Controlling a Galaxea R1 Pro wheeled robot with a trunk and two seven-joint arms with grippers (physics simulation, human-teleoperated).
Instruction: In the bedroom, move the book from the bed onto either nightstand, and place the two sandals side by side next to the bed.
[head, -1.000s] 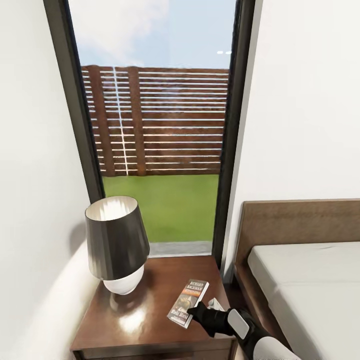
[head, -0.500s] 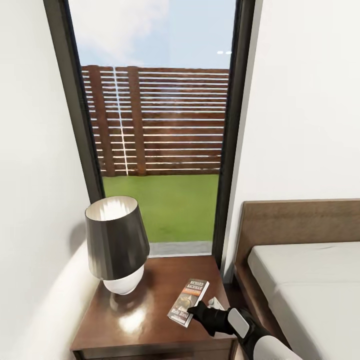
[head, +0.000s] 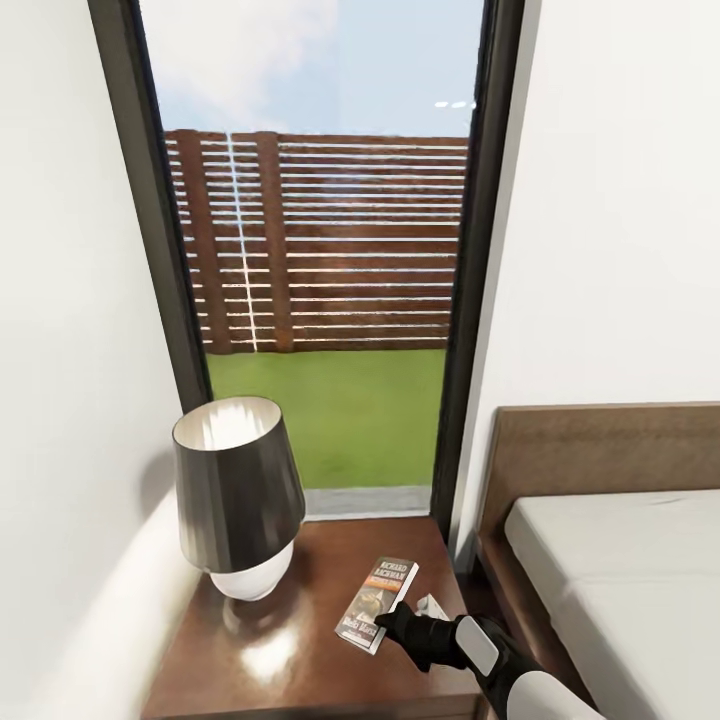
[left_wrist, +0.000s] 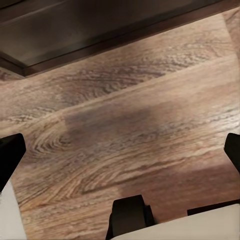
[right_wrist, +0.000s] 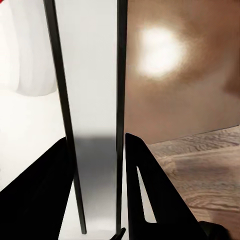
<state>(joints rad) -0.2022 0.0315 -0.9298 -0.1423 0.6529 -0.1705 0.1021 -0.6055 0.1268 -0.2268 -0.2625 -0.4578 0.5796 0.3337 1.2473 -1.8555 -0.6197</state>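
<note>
**Book above the nightstand, right pincer at its near corner**

The book (head: 377, 604) was held in the right pincer above the nightstand (head: 300, 640), on the side nearer the bed (head: 620, 570), with its long axis running from the near edge away toward the window (head: 320, 250) and tipped a little to the right. The right pincer (head: 393, 626) sat at the book's near right corner, its tips at the cover's edge, so the book lay ahead and slightly left of it. In the right wrist view, a thin pale slab with dark edges, probably the book seen edge-on (right_wrist: 95, 125), ran between the two dark fingers (right_wrist: 145, 195), which stood close on either side; the pincer appeared clenched on it.

The right arm reached in low from the bed side, forearm nearly level over the nightstand's front edge, wrist pointing left and away. It was plainly the nearer arm.

The left pincer (left_wrist: 120, 150) hung over bare plank floor (left_wrist: 130, 115), jaws spread wide with nothing between them.

A lamp (head: 238, 490) stood at the nightstand's left, well apart from the book. By the look of it, letting go remained to be done.
</note>
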